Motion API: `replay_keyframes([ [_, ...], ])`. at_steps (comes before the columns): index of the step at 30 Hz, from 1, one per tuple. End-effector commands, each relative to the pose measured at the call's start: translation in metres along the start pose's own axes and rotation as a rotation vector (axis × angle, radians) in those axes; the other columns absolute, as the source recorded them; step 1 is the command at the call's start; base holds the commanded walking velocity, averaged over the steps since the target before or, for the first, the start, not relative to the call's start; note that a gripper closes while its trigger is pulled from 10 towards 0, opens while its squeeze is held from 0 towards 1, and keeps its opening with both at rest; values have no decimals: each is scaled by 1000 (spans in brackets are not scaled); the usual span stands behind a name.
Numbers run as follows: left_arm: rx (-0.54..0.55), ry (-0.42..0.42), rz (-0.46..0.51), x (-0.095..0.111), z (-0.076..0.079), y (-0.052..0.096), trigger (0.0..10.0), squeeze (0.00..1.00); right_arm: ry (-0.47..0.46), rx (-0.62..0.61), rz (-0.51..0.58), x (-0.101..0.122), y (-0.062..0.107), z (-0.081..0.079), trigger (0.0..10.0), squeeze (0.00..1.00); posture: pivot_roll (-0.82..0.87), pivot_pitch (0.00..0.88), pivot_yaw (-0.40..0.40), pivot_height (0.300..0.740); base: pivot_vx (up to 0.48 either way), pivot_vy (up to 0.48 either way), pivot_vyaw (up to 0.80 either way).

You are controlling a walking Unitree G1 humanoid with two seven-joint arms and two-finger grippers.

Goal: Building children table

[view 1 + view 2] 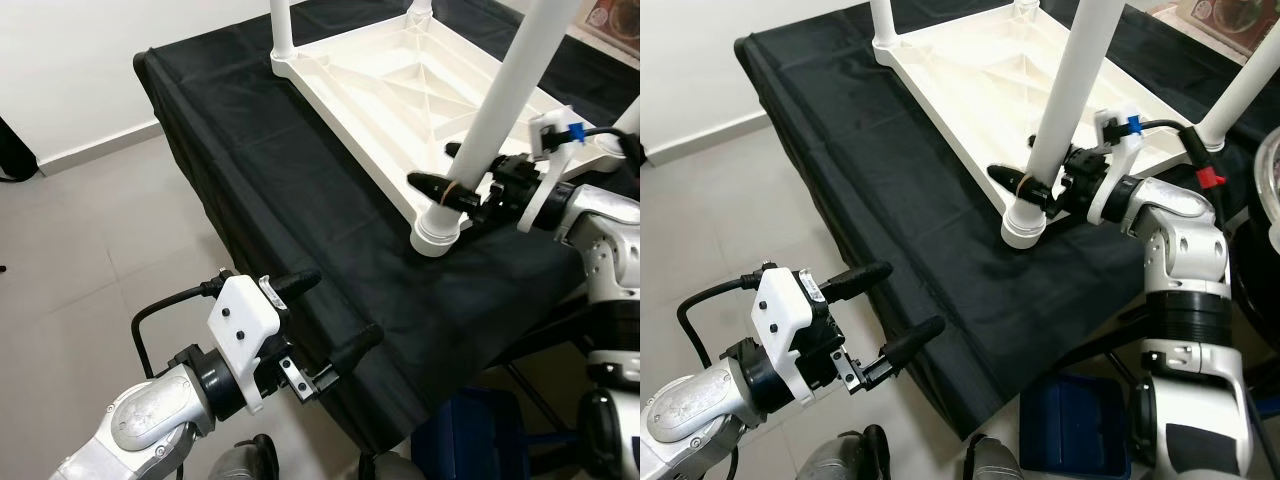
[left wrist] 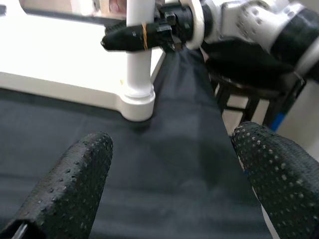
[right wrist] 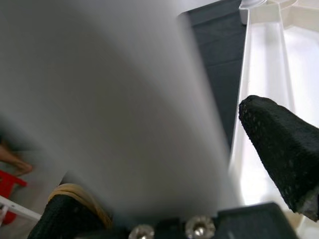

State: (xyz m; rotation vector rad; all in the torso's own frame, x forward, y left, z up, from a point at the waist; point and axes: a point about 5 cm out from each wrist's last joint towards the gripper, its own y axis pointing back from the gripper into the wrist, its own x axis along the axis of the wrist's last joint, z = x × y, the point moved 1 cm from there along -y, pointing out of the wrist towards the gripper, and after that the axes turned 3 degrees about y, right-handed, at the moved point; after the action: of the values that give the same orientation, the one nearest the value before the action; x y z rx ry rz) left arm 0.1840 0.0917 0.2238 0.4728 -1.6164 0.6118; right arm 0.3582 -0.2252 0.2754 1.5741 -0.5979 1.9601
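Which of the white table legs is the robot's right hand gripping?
The white plastic leg at the upturned table's near corner, closest to the black cloth's front edge. The right hand clasps it just above its socket; the other legs stand ungripped farther back.

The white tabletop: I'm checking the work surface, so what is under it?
The upturned white tabletop lies on a black cloth draped over a support. The cloth hides what that support is; dark frame legs show below its edge.

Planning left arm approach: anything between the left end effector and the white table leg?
Nothing visible. Left end effector hangs open off the table edge; only flat black cloth lies between it and the white plastic leg, which the right end effector grips.
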Motion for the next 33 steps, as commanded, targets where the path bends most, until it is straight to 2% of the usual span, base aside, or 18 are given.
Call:
replay_keyframes([
  [1,-5,6,-16,0,2,4,10000,0,41,14,3,3,0,3,10000,0,74,305,-5,740,0,0,0],
  [10,-3,3,-22,2,2,5,10000,0,68,66,14,7,0,11,10000,0,87,303,0,740,0,0,0],
  [11,-3,1,-24,2,1,5,10000,0,71,69,8,8,3,13,2549,0,88,301,0,740,0,0,0],
  [12,-3,-2,-25,2,1,5,10000,0,76,72,7,11,8,17,0,0,83,294,0,740,0,0,0],
  [15,-3,-2,-25,2,1,5,10000,0,76,72,7,11,8,17,0,0,83,294,0,740,0,0,0],
  [19,-6,-7,-22,2,1,4,10000,0,76,68,14,14,17,21,0,0,67,281,-3,740,0,0,0],
  [21,-10,-11,-16,2,0,1,10000,0,124,12,-17,10,21,23,0,0,57,268,-4,740,0,0,0],
  [23,-10,-11,-16,2,0,1,10000,0,124,12,-17,10,21,23,0,0,57,268,-4,740,0,0,0],
  [24,-9,-11,-13,2,-1,0,10000,0,164,-50,-62,5,21,23,0,0,40,262,-12,740,0,0,0],
  [25,-7,-11,-12,1,-2,0,10000,0,163,-123,-81,1,18,19,0,0,31,257,-13,740,0,0,0],
  [26,-7,-11,-12,1,-2,0,10000,0,163,-123,-81,1,18,19,0,0,31,257,-13,740,0,0,0],
  [27,-5,-10,-10,1,-2,-1,10000,0,146,-198,-82,-2,14,14,0,0,31,257,-13,740,0,0,0],
  [28,-5,-10,-10,1,-2,-1,10000,0,146,-198,-82,-2,14,14,0,0,31,257,-13,740,0,0,0],
  [29,-6,-8,-7,0,-2,-2,10000,0,122,-373,-85,-5,8,9,0,0,13,251,-20,740,0,0,0],
  [30,-8,-4,-1,0,-2,-4,10000,0,54,-680,-73,-11,11,3,0,0,0,245,-22,740,0,0,0],
  [31,-14,-3,4,-1,-2,-6,10000,0,37,-853,-87,-22,10,-19,0,0,6,242,-22,740,0,0,0],
  [32,-18,-4,6,-1,-2,-8,10000,0,25,-960,-94,-27,13,-34,0,0,6,242,-22,740,0,0,0],
  [33,-18,-4,6,-1,-2,-8,10000,0,25,-960,-94,-27,13,-34,0,0,6,242,-22,740,0,0,0],
])
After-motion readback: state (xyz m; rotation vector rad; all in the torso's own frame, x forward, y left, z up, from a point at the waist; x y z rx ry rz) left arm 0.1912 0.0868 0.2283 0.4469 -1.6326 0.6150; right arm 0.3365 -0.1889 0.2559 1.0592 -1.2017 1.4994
